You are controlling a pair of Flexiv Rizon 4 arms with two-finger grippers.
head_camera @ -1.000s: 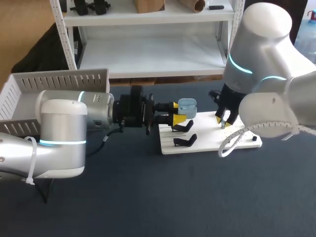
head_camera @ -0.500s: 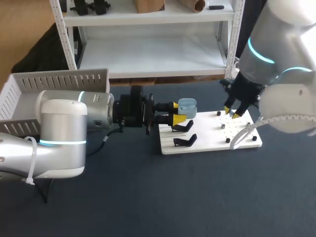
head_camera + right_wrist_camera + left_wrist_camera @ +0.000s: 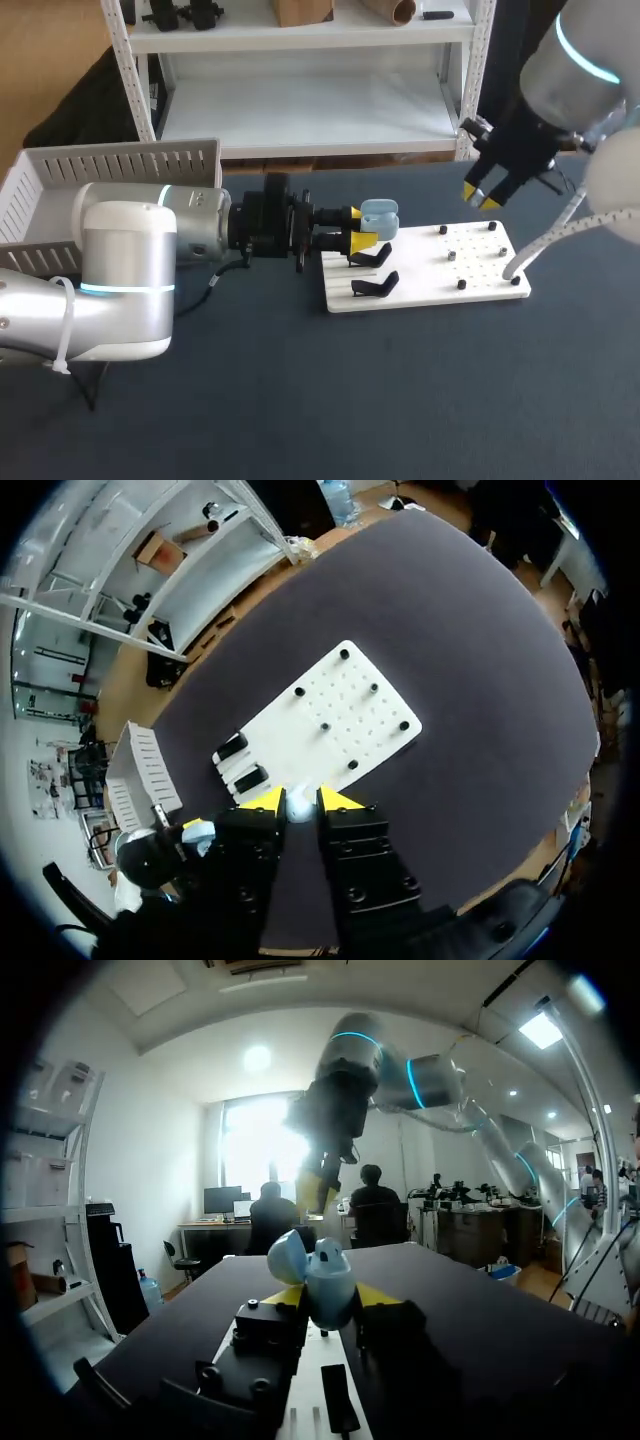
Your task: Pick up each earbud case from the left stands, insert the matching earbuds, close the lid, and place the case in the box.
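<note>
Since the earlier frames, the right arm [image 3: 590,60] has lifted off the board and swung back toward the far right edge of the table. The left arm [image 3: 130,260] has not shifted.

1. The dark blue-grey table [image 3: 300,400] carries all items.
2. The left arm lies level across the table's left half. The right arm enters from the upper right, and its jaws hang above the table just beyond the board's far right corner.
3. The white slatted plastic box [image 3: 110,165] sits at the far left, behind the left arm.
4. The white rectangular perforated board [image 3: 420,280] lies flat at the table's centre.
5. Two black angled stands [image 3: 375,285] sit on the board's left end, one behind the other.
6. The light blue plastic earbud case [image 3: 378,215] is held above the far stand with its lid hinged open. The left jaws are closed against it from both sides.
7. The right jaws are nearly closed, pinching a small pale earbud [image 3: 298,805] between the yellow tips.
8. Small black pegs [image 3: 461,284] stand apart on the board's right portion.
</note>
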